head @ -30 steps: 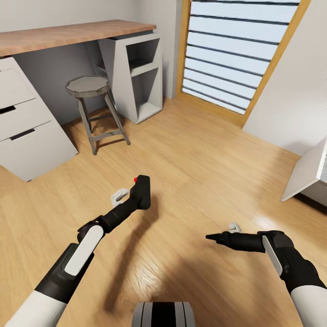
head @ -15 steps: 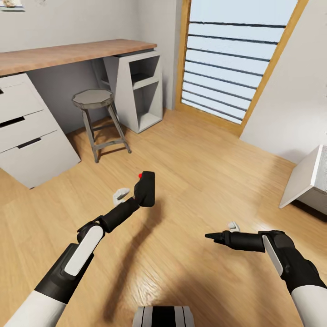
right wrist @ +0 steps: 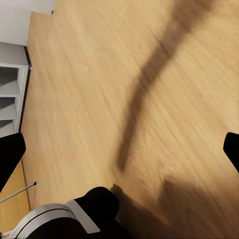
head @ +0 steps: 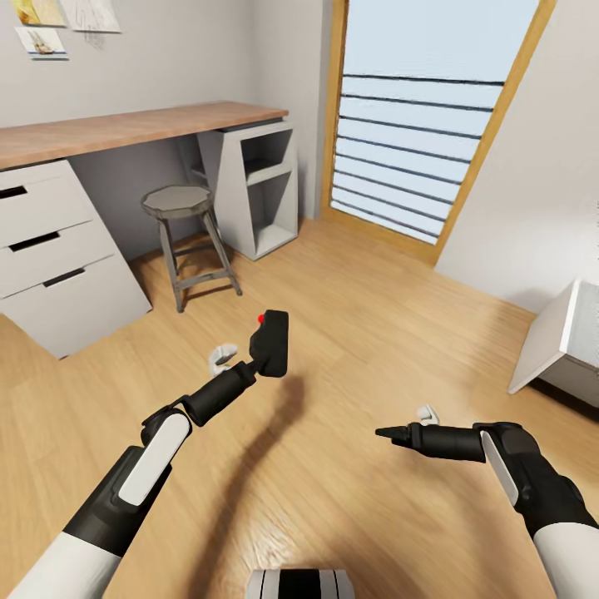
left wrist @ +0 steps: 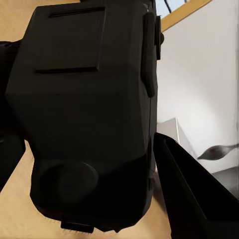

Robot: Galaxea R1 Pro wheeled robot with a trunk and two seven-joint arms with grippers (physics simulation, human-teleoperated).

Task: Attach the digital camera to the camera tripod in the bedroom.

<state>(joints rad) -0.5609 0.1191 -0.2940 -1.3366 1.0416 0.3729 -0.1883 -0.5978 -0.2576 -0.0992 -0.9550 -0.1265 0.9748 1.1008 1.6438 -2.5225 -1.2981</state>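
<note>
left jaws (head: 264, 353) clenched on the digital camera (head: 273, 342), red button up, carried clear of the floor (head: 374, 333) for transit | right jaws (head: 391, 433) hold nothing, cannot tell if parted | wooden-topped surface (head: 125, 129) ahead: judged not yet the bedroom

Wood underfoot, matt black plastic in the air.

The floor (head: 374, 274) across the middle of the frame was pale planked wood with a soft sheen. At upper left the desk top (head: 125, 129) looked like warmer matt wood over smooth, painted-looking white drawers (head: 50, 249); the stool (head: 179, 204) beside them looked like dull grey metal. The digital camera (head: 272, 343) at centre was matt black, plastic-looking, with a glossy red button. The door frame (head: 337, 108) at upper right looked like wood.
</note>
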